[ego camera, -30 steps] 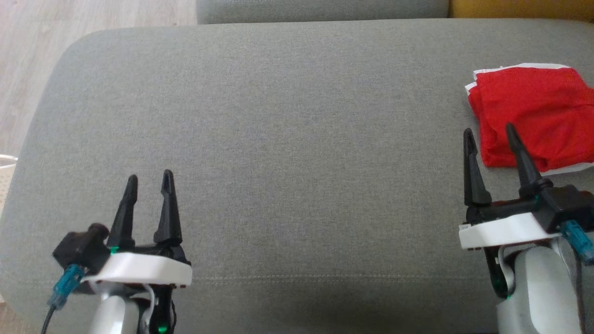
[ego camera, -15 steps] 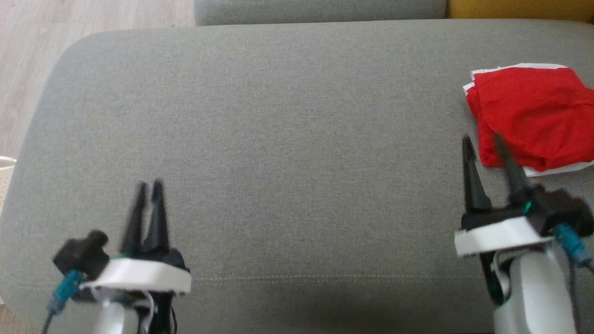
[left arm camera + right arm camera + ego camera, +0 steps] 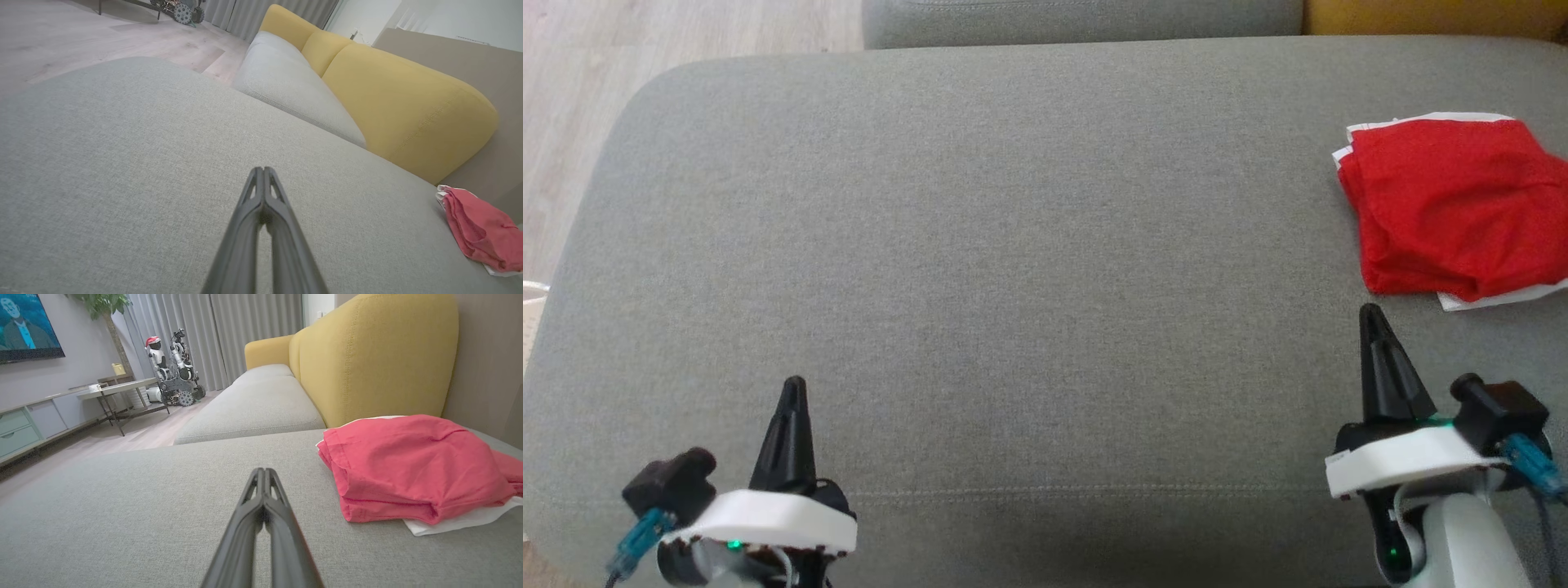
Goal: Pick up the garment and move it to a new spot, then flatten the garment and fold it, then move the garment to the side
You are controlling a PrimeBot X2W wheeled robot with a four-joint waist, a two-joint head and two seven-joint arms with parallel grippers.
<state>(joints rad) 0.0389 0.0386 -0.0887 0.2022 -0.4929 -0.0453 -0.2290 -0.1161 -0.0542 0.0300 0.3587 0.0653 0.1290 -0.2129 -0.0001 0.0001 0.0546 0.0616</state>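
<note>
Lower left of the head view: left gripper clenched, its two dark fingers pressed into one spike with nothing between them, over the bare weave of the broad grey fabric seat cushion. Lower right: right gripper likewise clamped shut on nothing, tip near the garment but apart from it. The red cloth garment sits at the right edge of frame, mid-height, as a compact layered stack. A white fabric layer peeks out from under it. Pale wood floor is at upper left.

Left wrist view: left gripper rises from bottom centre, tips meeting, empty. Garment is at lower right, well apart from it. Yellow padded backrest runs across upper right.

Right wrist view: right gripper at bottom centre, fingertips together, empty. Garment is right of centre, close by. Stacked folds are visible along its near edge, with the white layer under the lower right corner.

Read: the garment looks folded and parked at the side, with both arms clear of it. I'd call this the tail of the last step, nothing left to grip. If it's actually the start, the next move calls for the right jaws to spread first, then go in low at the near folded edge to catch every layer. The left gripper is too far off to help without crossing the cushion.
</note>
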